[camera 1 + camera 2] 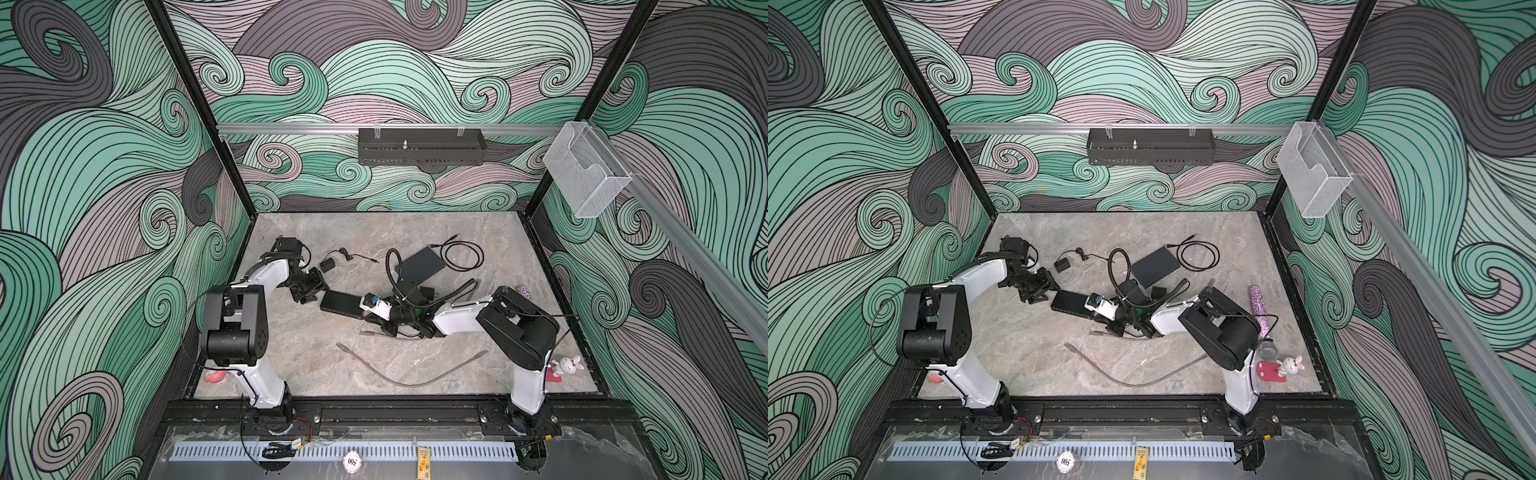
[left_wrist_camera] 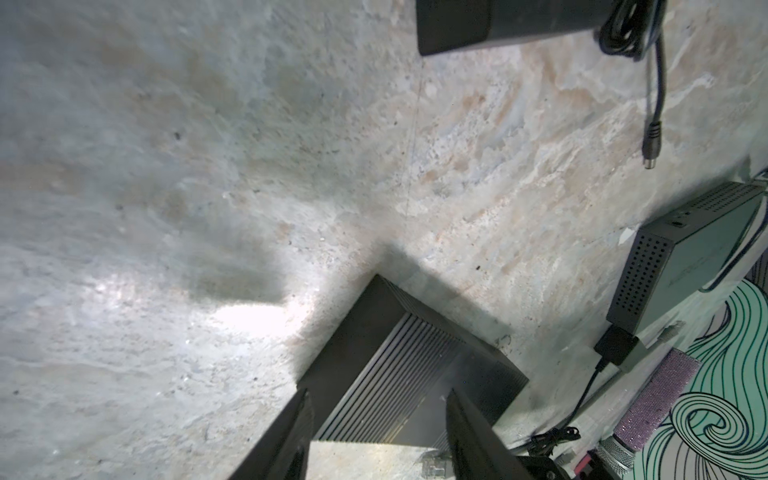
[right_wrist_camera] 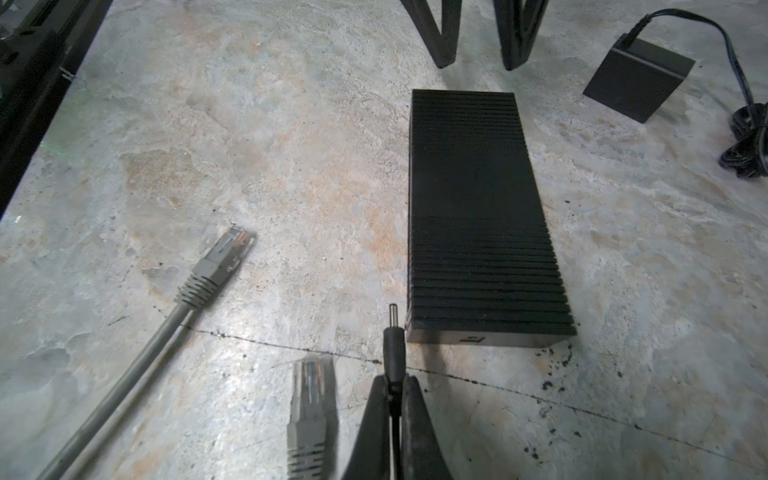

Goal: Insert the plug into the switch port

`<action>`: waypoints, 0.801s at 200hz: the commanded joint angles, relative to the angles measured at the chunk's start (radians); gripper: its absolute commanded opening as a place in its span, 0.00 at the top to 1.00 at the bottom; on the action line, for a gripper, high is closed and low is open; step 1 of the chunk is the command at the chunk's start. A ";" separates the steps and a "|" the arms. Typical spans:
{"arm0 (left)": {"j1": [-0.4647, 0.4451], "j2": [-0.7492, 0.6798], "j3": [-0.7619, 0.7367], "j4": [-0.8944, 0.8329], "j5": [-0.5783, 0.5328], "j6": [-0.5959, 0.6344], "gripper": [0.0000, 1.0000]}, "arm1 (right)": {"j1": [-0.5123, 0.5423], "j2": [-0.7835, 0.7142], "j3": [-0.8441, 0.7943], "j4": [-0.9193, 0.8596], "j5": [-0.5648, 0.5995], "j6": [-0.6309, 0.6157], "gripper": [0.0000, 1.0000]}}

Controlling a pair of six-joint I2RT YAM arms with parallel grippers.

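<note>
The narrow black ribbed box [image 3: 478,216] lies flat on the stone table, in both top views [image 1: 340,303] [image 1: 1070,302] near the middle. Its switch port [image 3: 471,338] is a small socket on the end face that points at my right gripper. My right gripper [image 3: 394,382] is shut on the black barrel plug [image 3: 394,345]. The plug's tip sits just beside that end's corner, off to one side of the port and not in it. At the box's far end my left gripper [image 2: 379,399] [image 1: 309,291] stands open, with its fingers [image 3: 442,45] just past the box.
Two grey network cables lie in front, each with one clear plug [image 3: 226,253] [image 3: 311,386] close to my right gripper. A small black adapter [image 3: 636,79] with its cord, a wider dark-grey box [image 1: 419,266] and a coiled black cable [image 1: 461,255] lie behind. A glitter microphone [image 1: 1260,307] lies at the right.
</note>
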 commanded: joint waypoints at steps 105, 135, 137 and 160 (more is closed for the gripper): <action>-0.017 0.127 0.135 -0.068 -0.017 0.019 0.51 | -0.043 0.018 0.013 0.006 0.073 -0.025 1.00; -0.017 0.134 0.131 -0.074 -0.023 0.034 0.61 | -0.053 0.010 0.025 -0.014 0.050 -0.050 1.00; -0.017 0.134 0.130 -0.074 -0.025 0.036 0.61 | -0.054 0.010 0.024 -0.015 0.049 -0.052 1.00; -0.017 0.130 0.120 -0.076 -0.043 0.043 0.61 | -0.055 0.013 0.026 -0.006 0.042 -0.046 1.00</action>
